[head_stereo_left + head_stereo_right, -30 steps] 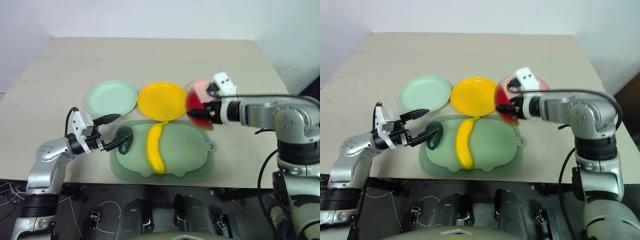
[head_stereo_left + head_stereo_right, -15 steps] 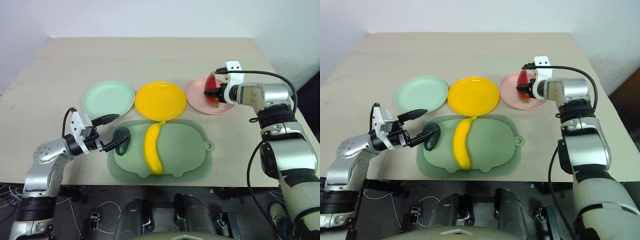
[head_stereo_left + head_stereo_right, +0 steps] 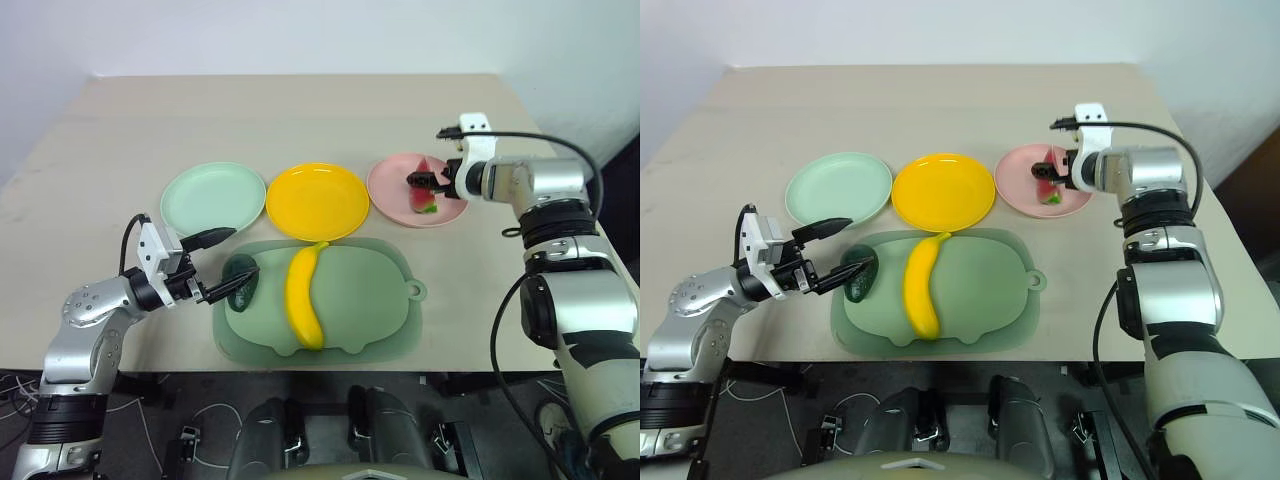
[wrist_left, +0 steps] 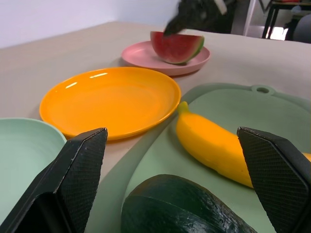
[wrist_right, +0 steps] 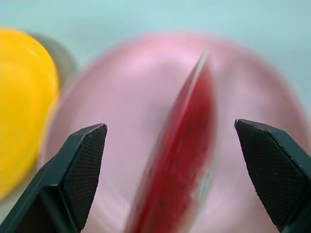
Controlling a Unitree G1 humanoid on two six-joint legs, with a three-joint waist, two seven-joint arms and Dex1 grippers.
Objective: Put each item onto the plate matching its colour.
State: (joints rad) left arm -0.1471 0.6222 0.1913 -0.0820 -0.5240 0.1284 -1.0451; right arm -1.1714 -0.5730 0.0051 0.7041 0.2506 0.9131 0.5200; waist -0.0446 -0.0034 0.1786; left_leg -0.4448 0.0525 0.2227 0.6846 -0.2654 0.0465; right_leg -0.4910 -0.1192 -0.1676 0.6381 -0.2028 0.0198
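Observation:
The red watermelon wedge stands on the pale pink plate. My right gripper hovers just over it, open, with the wedge loose between the wide fingers. The dark green avocado lies at the left end of the sage-green mat. My left gripper is open and level beside the avocado, its nearer finger close to it. The yellow banana lies along the mat's middle. Both the yellow plate and the mint green plate hold nothing.
The three plates stand in a row behind the mat on a beige table. The mat reaches close to the table's front edge. Bare tabletop stretches behind the plates and to the left.
My right arm carried the watermelon wedge right and away to the pink plate, set it down and opened. The left gripper stayed open beside the avocado.

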